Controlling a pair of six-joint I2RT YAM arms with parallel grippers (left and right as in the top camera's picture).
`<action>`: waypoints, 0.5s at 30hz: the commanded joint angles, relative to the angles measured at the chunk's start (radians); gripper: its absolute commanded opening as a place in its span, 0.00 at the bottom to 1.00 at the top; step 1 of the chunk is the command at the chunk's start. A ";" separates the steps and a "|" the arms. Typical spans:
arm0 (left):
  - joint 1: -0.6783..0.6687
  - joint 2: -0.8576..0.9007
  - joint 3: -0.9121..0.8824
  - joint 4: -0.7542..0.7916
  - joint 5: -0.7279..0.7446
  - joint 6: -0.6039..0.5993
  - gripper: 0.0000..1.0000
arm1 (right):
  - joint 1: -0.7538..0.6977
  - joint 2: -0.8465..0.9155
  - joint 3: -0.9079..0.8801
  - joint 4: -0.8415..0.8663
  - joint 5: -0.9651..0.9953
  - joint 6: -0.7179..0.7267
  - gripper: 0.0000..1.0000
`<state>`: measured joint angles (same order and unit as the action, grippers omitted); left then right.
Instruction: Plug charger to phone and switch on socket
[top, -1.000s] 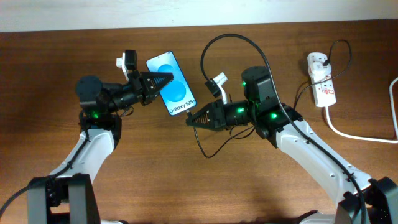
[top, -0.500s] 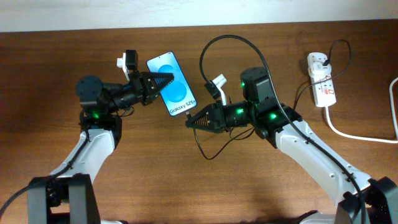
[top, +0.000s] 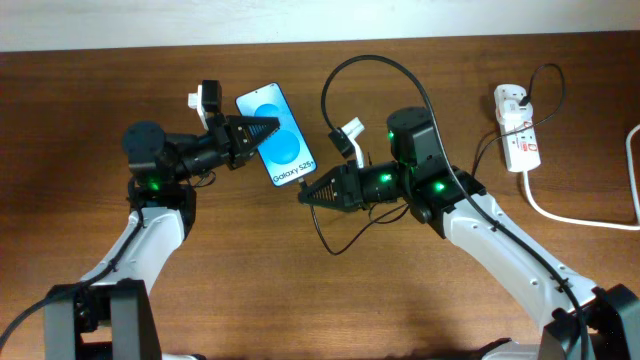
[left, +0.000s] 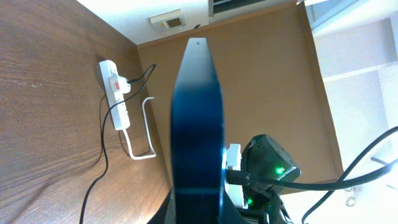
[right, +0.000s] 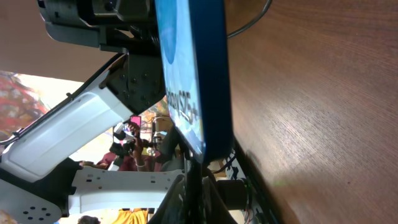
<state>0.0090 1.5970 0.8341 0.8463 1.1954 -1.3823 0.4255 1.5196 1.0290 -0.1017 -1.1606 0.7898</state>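
Qty: 1 phone (top: 278, 137), 1 charger (top: 372, 58), 1 socket (top: 518, 130).

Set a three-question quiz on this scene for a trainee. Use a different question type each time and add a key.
1. True or false: the right gripper holds the phone.
2. Where is the socket? A) near the right edge of the table; B) near its left edge; C) under the phone.
3. Fill in: the right gripper's tip points at the end of the phone that bears the text ____.
Key: 1 false, the left gripper holds it. 2 A. 3 "Galaxy S25+".
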 joint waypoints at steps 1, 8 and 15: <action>0.000 -0.002 0.012 0.010 -0.012 -0.008 0.00 | 0.006 0.007 0.002 0.006 -0.009 0.001 0.04; 0.000 -0.002 0.012 0.010 -0.014 -0.008 0.00 | 0.006 0.007 0.002 0.005 -0.009 0.004 0.04; 0.000 -0.002 0.012 0.010 -0.014 -0.008 0.00 | 0.006 0.008 0.002 0.005 0.015 0.004 0.04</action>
<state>0.0090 1.5970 0.8341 0.8463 1.1919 -1.3823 0.4255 1.5196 1.0290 -0.1005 -1.1553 0.7906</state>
